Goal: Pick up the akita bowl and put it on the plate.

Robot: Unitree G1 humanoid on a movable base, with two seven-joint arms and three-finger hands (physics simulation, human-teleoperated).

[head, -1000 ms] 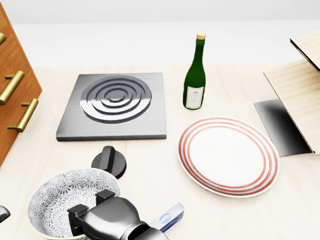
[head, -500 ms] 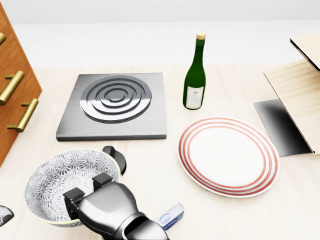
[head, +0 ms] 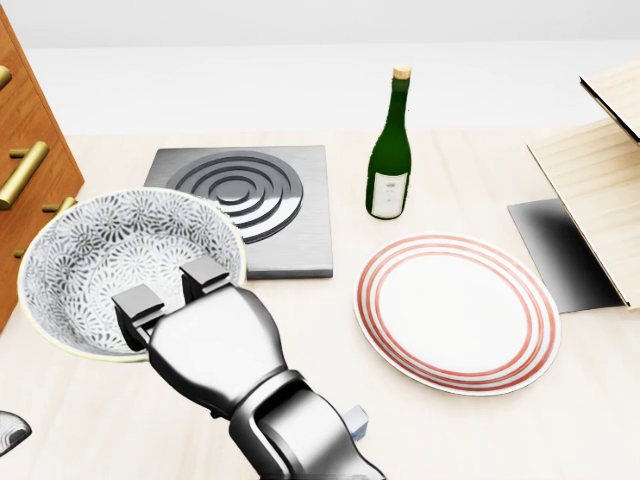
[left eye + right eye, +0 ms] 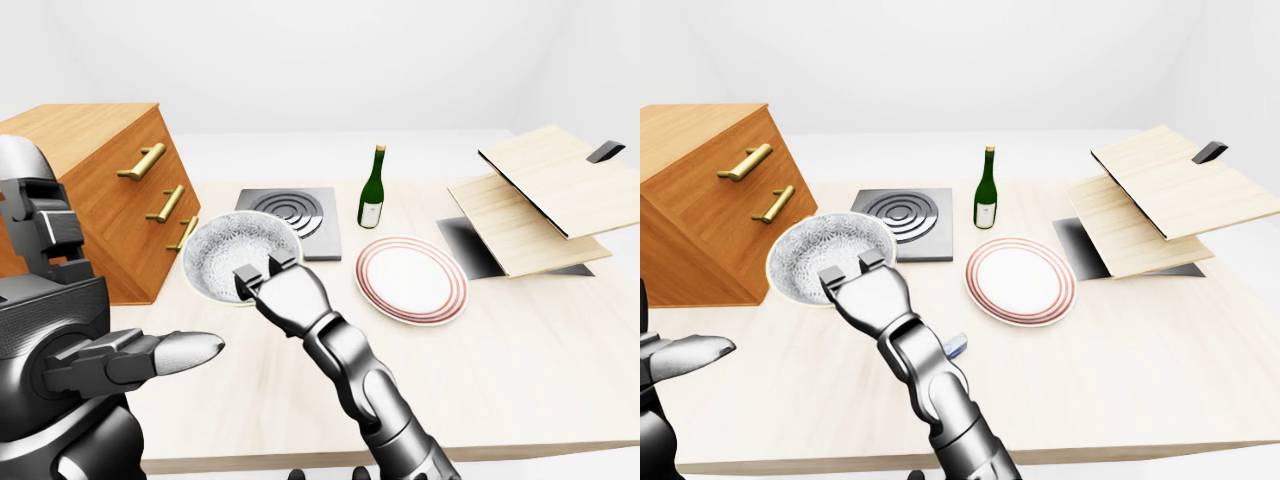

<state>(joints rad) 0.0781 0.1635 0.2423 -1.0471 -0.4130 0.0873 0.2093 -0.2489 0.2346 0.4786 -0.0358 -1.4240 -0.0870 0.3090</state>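
The right hand (image 3: 170,300) gripped the akita bowl (image 3: 120,260) by its near rim, raised and tilted beside the worktop's left edge; the plate (image 3: 458,312) lay rightward. Rigid, probably glazed and slippery, the bowl wanted a firm rim pinch

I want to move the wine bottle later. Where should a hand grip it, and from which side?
Grip the bottle round its wide body, below the narrow neck. It stands upright, so come level from the head view's right, where nothing stands close; the burner lies to its left.
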